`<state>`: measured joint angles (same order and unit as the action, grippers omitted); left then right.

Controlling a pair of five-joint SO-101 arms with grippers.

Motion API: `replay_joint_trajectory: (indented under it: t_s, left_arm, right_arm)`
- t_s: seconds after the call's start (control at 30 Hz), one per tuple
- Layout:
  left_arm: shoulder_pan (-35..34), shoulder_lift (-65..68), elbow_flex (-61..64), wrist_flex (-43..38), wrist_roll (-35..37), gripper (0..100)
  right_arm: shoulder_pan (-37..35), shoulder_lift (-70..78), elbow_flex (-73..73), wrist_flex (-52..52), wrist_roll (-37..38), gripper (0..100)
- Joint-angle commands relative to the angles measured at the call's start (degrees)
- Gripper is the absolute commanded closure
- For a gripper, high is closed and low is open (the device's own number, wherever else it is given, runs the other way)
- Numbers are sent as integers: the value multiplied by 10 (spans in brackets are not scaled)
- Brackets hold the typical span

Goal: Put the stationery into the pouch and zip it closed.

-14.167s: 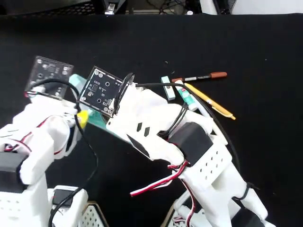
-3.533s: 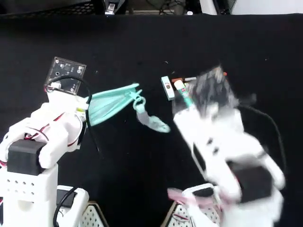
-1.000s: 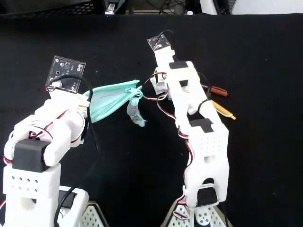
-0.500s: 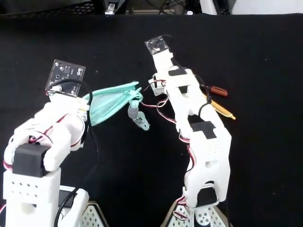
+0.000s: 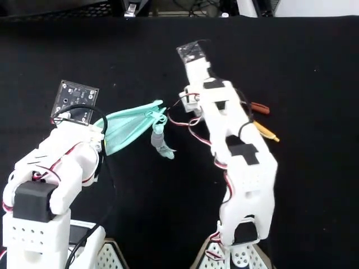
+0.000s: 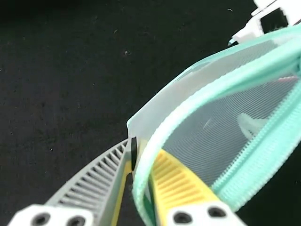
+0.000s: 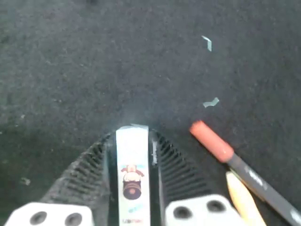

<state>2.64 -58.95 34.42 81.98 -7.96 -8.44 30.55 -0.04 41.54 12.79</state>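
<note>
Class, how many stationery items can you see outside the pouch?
3: a white eraser held in the right gripper, and a red-capped pen and a yellow pen on the table beside it. The arm may hide others.

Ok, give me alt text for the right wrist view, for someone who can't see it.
The right claw grips a white bar with a small printed picture, over the black table. Beside it lie a red-capped pen and part of a yellow pen.
</note>
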Motion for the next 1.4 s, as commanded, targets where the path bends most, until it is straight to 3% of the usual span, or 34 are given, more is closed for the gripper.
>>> replay_joint_trajectory:
  t_s: [0.0,0.27,0.43,0.6,0.93,1.17,1.37]
  left_arm:
    - [5,1,11,7,4,967]
    - [4,2,12,5,6,969]
    - [4,2,30,-3,4,968]
    - [3,2,82,-51,4,967]
    - [0,2,86,-53,4,968]
    - [0,11,52,-6,-21,970]
    - [0,91,22,17,-25,970]
  right_arm:
    - [22,-129,38,32,-18,986]
    - [26,-419,243,94,-24,985]
    - [23,-523,342,132,-24,985]
    - [15,-529,416,153,-24,985]
    - [-66,-528,501,153,12,980]
    - [-65,-426,503,150,12,784]
    - [-68,-357,465,153,12,790]
